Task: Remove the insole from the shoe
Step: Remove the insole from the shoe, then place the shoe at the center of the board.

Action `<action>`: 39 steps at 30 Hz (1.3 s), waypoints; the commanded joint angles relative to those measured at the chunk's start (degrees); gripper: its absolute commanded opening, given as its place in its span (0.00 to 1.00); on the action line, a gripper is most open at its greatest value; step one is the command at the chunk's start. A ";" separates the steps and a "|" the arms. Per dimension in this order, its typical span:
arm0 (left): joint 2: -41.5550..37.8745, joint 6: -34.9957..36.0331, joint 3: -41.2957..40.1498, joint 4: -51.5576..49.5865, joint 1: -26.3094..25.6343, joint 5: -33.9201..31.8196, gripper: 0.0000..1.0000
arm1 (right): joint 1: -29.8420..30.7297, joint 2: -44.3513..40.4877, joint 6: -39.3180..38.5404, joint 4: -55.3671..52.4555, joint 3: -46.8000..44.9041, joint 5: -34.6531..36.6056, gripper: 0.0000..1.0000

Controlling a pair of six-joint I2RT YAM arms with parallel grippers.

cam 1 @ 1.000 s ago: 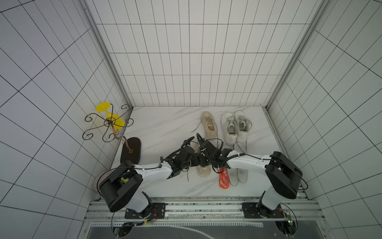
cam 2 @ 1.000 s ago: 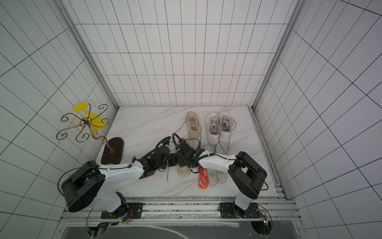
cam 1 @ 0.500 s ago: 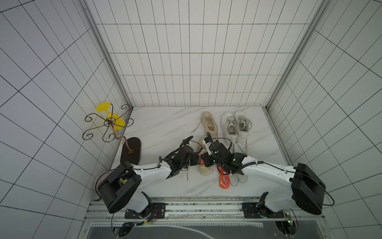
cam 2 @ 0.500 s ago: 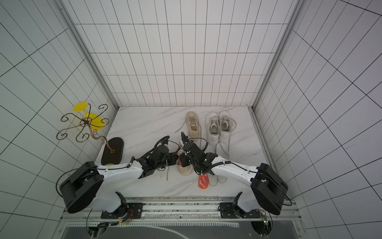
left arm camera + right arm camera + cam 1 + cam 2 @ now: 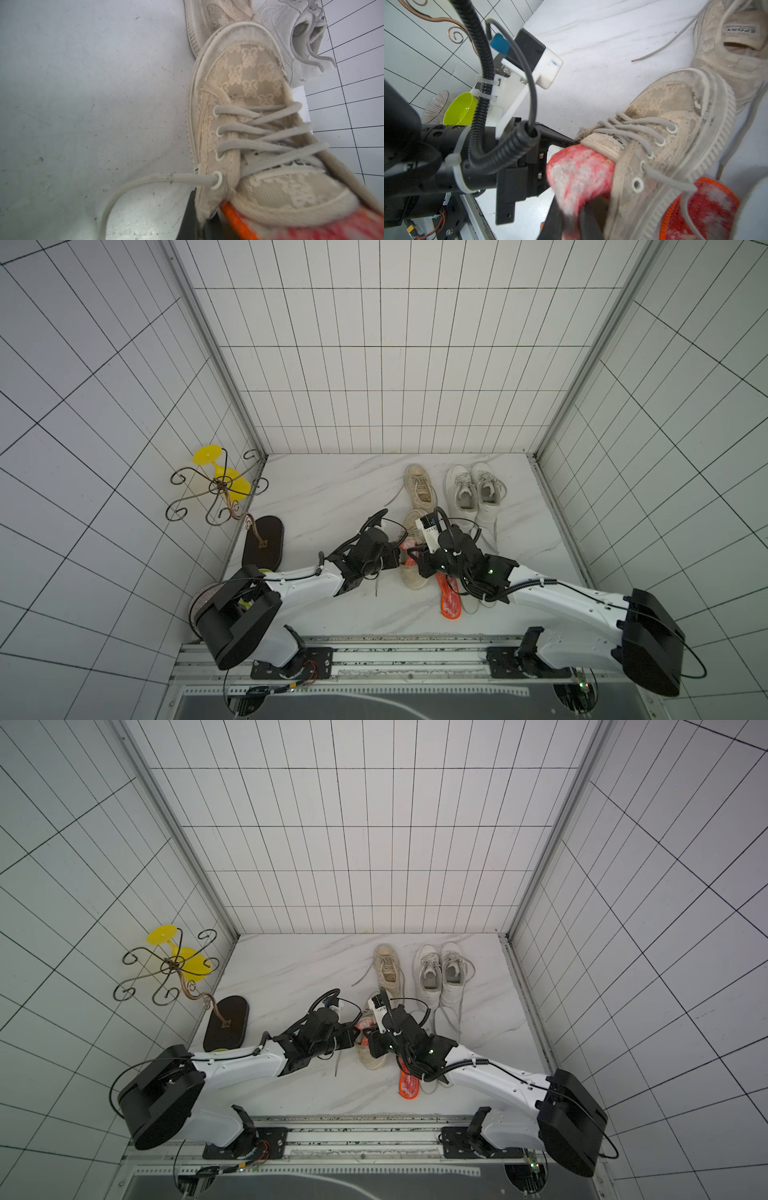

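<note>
Pinching insole [image 5: 579, 172] heel end with right gripper [image 5: 571, 224], clamping shoe [image 5: 675, 116] collar with left gripper [image 5: 202, 218]. Looks light, floppy, fuzzy; probably drags inside. Better gripped close to shoe's opening.

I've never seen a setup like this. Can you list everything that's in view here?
beige shoe: one, tan with grey laces, mid-table between the arms
insole: one, orange-red, sticking out of that shoe
loose insole: one, orange-red, flat on the table beside that shoe
second beige shoe: one, tan, behind the first
white sneakers: two, white, side by side at the back
metal stand: one, bronze scrollwork, dark oval base, table's left edge
goblet: one, yellow, on the stand
bowl: one, lime green, by the left arm's base
striped dish: one, grey, beside the bowl
table: one, white marble
left gripper: black, shut on the beige shoe
right gripper: black, shut on the insole
</note>
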 commanded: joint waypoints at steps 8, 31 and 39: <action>0.69 1.28 0.36 -6.54 3.72 -7.16 0.00 | 0.44 -9.11 -2.23 7.49 -4.80 0.53 0.00; -1.21 6.29 2.20 -11.37 10.07 -8.88 0.00 | 0.38 -18.18 -2.08 7.94 -8.33 6.52 0.00; 5.21 12.04 12.67 -13.25 15.60 -6.48 0.00 | -0.06 -20.36 -0.38 -1.35 -8.09 18.06 0.00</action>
